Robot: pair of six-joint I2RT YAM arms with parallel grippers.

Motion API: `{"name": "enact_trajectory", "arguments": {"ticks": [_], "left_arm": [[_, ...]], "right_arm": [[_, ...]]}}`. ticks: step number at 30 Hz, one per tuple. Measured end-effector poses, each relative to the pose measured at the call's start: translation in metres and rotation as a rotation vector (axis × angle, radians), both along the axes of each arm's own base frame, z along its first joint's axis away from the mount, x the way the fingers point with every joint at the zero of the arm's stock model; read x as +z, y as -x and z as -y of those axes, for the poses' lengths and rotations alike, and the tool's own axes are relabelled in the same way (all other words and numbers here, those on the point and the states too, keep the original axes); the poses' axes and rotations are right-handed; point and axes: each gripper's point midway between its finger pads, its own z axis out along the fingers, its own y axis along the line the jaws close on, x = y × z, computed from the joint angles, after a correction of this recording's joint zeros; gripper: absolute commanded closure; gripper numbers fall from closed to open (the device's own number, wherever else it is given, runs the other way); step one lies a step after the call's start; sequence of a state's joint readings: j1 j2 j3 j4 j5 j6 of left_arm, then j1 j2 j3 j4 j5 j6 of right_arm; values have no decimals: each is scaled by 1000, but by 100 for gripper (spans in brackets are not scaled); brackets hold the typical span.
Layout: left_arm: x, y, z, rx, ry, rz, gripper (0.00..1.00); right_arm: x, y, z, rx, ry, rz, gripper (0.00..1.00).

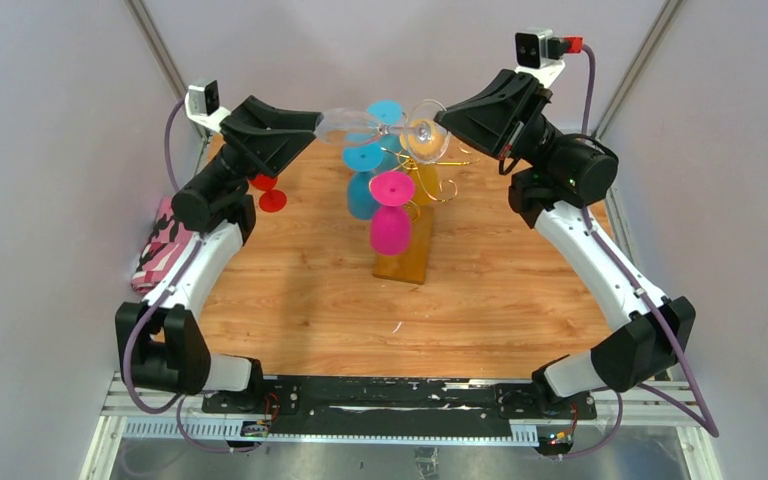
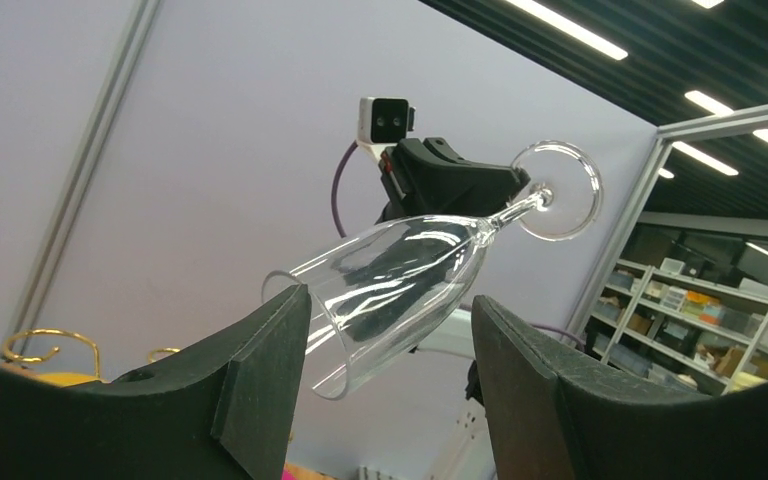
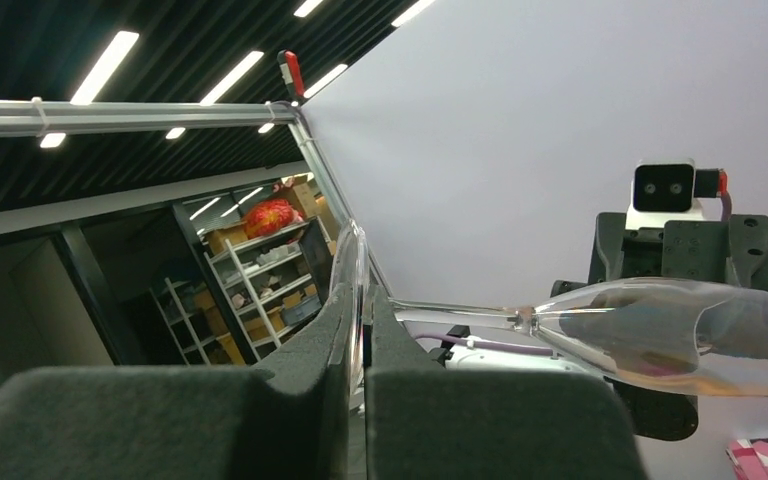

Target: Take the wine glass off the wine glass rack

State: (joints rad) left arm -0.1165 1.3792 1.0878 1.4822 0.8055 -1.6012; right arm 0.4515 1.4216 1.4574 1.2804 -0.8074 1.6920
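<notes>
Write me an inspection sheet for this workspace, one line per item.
Surface: wooden table.
Job's things: clear wine glass held level above the wine glass rack; blue glasses and a pink glass hang there.
Clutter: red glass towards far left; pink cloth at left edge.
Grippers: right gripper shut on glass's foot; left gripper open around its bowl.
Cables: purple cable looped along each arm.
Surroundings: grey panel walls; shelving beyond.

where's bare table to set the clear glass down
Bare wood lies in front of the amber rack base, and on the right between it and the right arm. Crowded: around the hanging coloured glasses and left rear by the red glass.
</notes>
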Motion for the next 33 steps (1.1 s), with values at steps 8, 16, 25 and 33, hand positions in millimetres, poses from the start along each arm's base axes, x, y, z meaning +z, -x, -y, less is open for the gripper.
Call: {"name": "enact_trajectory", "arguments": {"ticks": [8,16,25,33], "left_arm": [[29,58,-12,19,59,93,37],[35,99,-9,-40,49,170,39],[33,102,-9,-86,54,122,99],[35,100,-8,-76,45,104,100]], "right_arm": [[6,19,15,62,-96,55,100],[-11,4,2,100,-118,8,100],[-12,7,-3,122,-123,3,100],[-15,-4,-5,102,-130,-19,51]]}}
